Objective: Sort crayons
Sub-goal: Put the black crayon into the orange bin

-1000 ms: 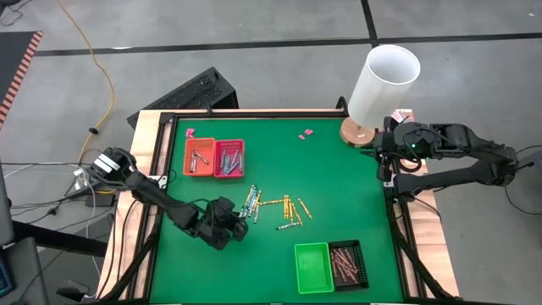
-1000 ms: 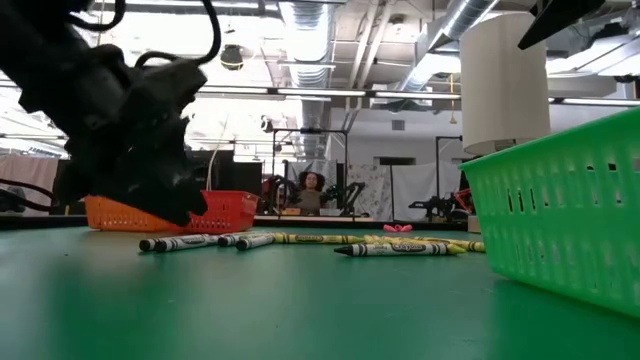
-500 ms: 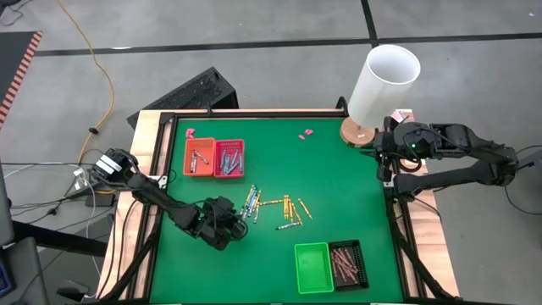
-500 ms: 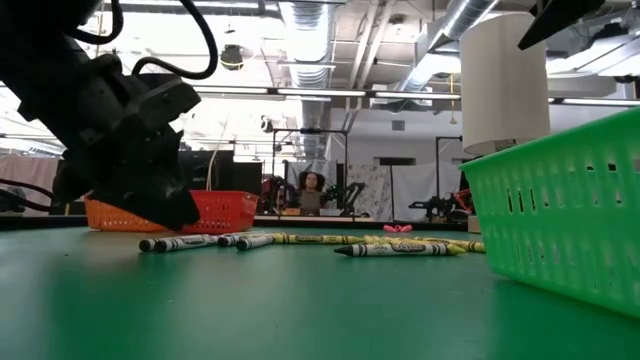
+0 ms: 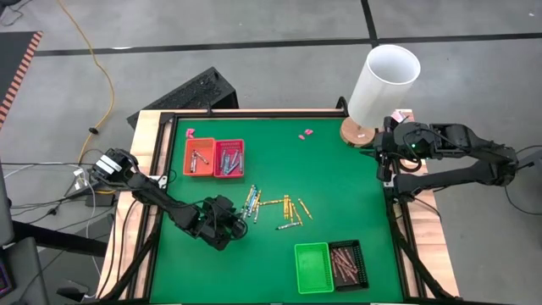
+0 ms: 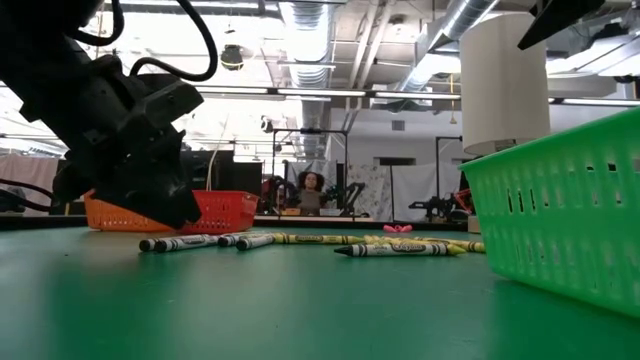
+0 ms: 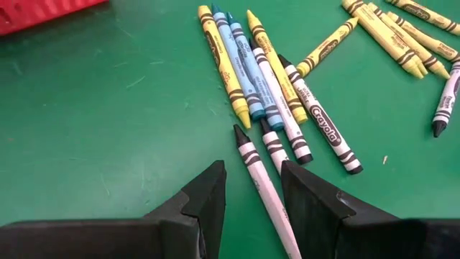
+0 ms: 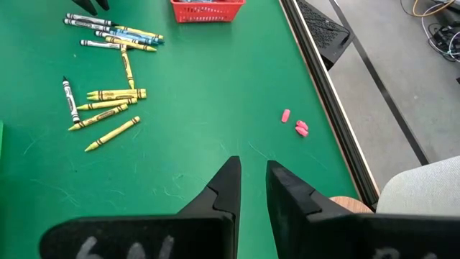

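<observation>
High view: the left hand [image 5: 230, 217] is sitting low over the green worktop [image 5: 334, 182], just beside the near end of the loose crayons [image 5: 275, 207], which are lying in the middle between the red baskets [image 5: 215, 158] and the green basket [image 5: 312, 267]. The right hand [image 5: 386, 146] is waiting at the far right edge by the white cylinder [image 5: 383, 82]. Compared with 1 second ago, the left hand is sitting almost where it was, and the crayons are lying as they were.

Low view: the left hand [image 6: 150, 190] is hanging close above the worktop in front of a red basket [image 6: 170, 212]; it is now a little further left than a second earlier.

Left wrist view: the fingers [image 7: 208, 198] are standing partly open around the white crayon [image 7: 262, 183], apparently not yet pinching it. A second white crayon [image 7: 272, 142] is lying close beside it, so closing here is risking a double pick or a crayon rolling away.

Right wrist view: the right hand [image 8: 249, 188] is holding nothing, its fingers narrowly parted, looking across the crayons [image 8: 108, 97] and pink scraps [image 8: 295, 124]
</observation>
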Robot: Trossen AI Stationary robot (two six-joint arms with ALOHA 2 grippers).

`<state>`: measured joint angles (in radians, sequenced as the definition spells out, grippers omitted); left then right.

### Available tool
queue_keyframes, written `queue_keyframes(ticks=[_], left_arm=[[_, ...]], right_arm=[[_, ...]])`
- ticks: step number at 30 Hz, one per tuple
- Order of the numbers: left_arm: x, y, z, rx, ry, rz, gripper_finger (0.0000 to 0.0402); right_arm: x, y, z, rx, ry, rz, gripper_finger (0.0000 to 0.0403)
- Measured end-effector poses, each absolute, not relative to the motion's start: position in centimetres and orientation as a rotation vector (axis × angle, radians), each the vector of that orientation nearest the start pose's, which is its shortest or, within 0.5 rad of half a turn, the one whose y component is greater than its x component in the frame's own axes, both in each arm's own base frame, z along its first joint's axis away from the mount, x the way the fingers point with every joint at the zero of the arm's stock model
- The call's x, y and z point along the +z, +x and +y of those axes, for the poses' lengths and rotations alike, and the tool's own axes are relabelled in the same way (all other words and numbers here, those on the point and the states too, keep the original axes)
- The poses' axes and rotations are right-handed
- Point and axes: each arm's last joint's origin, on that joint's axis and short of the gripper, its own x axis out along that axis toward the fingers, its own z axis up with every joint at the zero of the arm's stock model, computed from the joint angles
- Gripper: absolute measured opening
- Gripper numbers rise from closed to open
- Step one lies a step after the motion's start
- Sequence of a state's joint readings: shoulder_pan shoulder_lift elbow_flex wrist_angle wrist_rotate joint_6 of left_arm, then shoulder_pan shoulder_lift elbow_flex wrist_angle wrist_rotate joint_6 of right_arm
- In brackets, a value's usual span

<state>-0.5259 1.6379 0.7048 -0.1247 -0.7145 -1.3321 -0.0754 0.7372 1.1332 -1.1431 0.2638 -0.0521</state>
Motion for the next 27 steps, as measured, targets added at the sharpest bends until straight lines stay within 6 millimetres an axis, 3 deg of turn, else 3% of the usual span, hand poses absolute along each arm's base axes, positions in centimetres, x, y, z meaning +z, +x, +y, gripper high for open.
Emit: queue_keyframes(ticks=[12, 18, 27], left_arm=[[12.69, 24.71, -12.06, 0.679, -0.614, 0.581, 0.0123], [12.57, 24.54, -11.68, 0.769, -0.742, 0.52, 0.0123], [12.35, 24.41, -11.68, 0.757, -0.749, 0.545, 0.0123]], right_arm=[[36.58, 9.68, -1.49, -0.304, -0.12, 0.756, 0.0068], [36.58, 9.68, -1.49, -0.304, -0.12, 0.756, 0.0068], [36.57, 9.68, -1.49, -0.304, -0.12, 0.756, 0.0068]])
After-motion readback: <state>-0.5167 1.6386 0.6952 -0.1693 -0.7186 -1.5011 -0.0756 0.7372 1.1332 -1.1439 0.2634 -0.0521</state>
